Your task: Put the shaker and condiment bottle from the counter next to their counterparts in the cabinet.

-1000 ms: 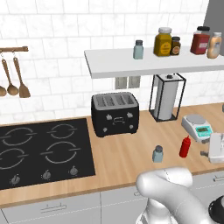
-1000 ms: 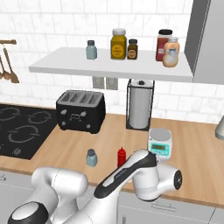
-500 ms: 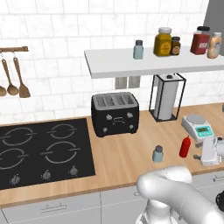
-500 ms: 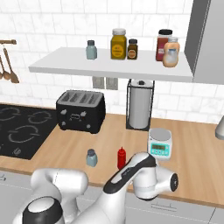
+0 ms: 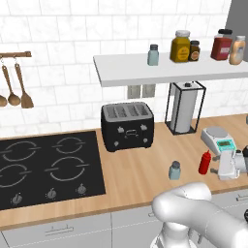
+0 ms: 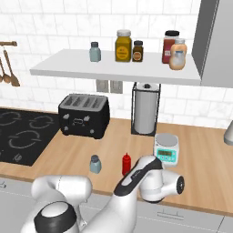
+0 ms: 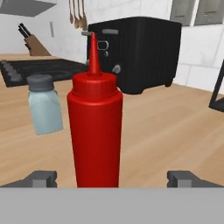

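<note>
**Red bottle just ahead of my open tips**

My pincer [image 7: 112,178] stands wide, holding nothing; the slim all-red condiment bottle [image 7: 95,118] rises upright just ahead of its tips. I read no writing anywhere. Just left sits the pale blue-grey shaker [image 7: 44,105], apart from it, on the light-brown wooden table [image 7: 166,131]. Beyond stands a black toaster [image 7: 135,52] before white tiles.

1. The condiment bottle [image 7: 95,127], centre of the hand view, looks like smooth red plastic with a soft sheen.
2. The shaker [image 7: 43,105], to its left, is translucent, frosted-looking, with a matt grey cap.
3. The counter [image 5: 145,162] shows light wood grain.
4. The toaster [image 5: 127,125] is matt black.
5. The cabinet [image 6: 113,70], upper centre, is flat matt white.
</note>
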Tool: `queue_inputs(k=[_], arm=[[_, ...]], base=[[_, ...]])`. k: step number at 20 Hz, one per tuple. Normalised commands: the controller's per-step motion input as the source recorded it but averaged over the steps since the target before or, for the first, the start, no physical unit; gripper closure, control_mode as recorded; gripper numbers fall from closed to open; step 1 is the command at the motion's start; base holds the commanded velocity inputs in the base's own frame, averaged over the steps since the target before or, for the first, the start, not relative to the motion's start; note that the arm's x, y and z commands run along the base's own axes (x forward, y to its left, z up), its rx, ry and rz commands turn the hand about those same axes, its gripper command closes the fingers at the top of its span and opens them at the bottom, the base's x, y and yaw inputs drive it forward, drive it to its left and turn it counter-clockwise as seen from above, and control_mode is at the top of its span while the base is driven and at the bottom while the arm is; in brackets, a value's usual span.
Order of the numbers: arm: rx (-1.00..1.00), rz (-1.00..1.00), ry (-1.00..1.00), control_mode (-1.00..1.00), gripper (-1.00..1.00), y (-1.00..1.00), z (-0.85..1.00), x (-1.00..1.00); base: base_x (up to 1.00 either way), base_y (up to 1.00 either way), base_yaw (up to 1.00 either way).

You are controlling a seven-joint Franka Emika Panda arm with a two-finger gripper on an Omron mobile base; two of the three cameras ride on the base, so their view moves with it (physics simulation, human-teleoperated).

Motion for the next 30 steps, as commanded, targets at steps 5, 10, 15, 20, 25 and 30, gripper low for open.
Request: queue_inputs(k=[5, 10, 15, 20, 25, 30], arm=[[0.06, 0.0, 0.04, -1.0, -1.0, 0.0, -0.05, 0.06], [0.1, 0.0, 0.07, -1.0, -1.0, 0.0, -0.07, 0.03], [0.1, 0.0, 0.06, -1.0, -1.0, 0.0, -0.03, 0.03], [0.09, 0.0, 0.04, -1.0, -1.0, 0.07, 0.0, 0.02], [0.07, 0.0, 0.02, -1.0, -1.0, 0.19, 0.0, 0.0], [0.04, 0.0, 0.02, -1.0, -1.0, 0.22, 0.0, 0.01]], base=[[0.0, 0.0, 0.0], [0.0, 0.0, 0.0], [0.0, 0.0, 0.0], [0.0, 0.0, 0.0], [0.0, 0.0, 0.0], [0.0, 0.0, 0.0]])
